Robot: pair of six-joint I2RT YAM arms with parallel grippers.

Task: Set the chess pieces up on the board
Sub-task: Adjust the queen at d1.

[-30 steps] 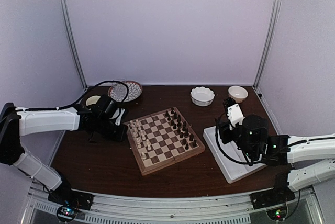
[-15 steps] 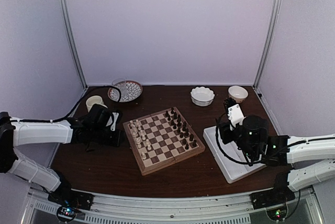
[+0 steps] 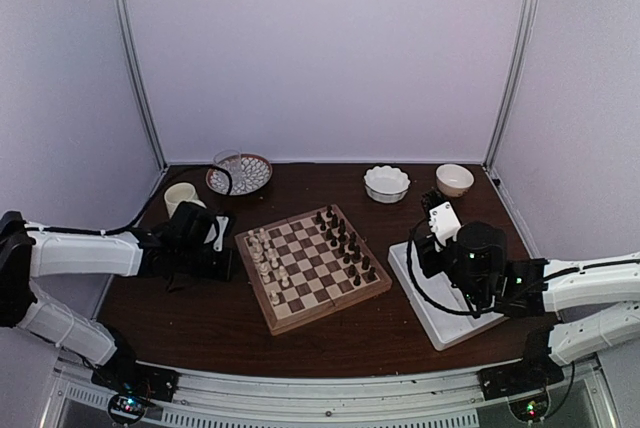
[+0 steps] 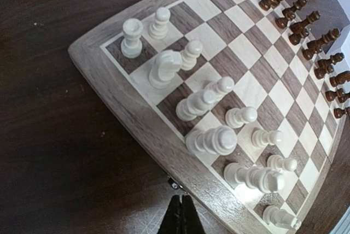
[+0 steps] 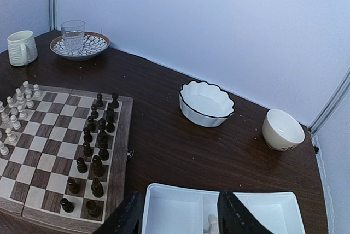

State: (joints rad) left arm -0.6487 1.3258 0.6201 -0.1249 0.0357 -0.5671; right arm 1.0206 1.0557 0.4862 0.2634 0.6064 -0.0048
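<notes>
**Top view.** The square wooden chessboard with light and dark checks (image 3: 312, 270) lies skewed at frame centre on a dark brown table (image 3: 200, 318). Tiny cream-white chess pieces (image 3: 266, 258) line its left side and dark brown pieces (image 3: 347, 245) its right. Their shapes are too small to tell. At right, a white rectangular tray (image 3: 445, 313) is partly covered by the right arm.

**Left wrist view.** The left gripper (image 4: 180, 215) is clenched on nothing at bottom centre, just off the board's rim. The glossy, lathe-turned cream pieces show clearly only here.

**Right wrist view.** The right gripper (image 5: 180, 201) is spread and holds nothing above the tray. Only this view shows a lone cream figure (image 5: 210, 224) in a tray compartment, cut off by the bottom edge.
</notes>
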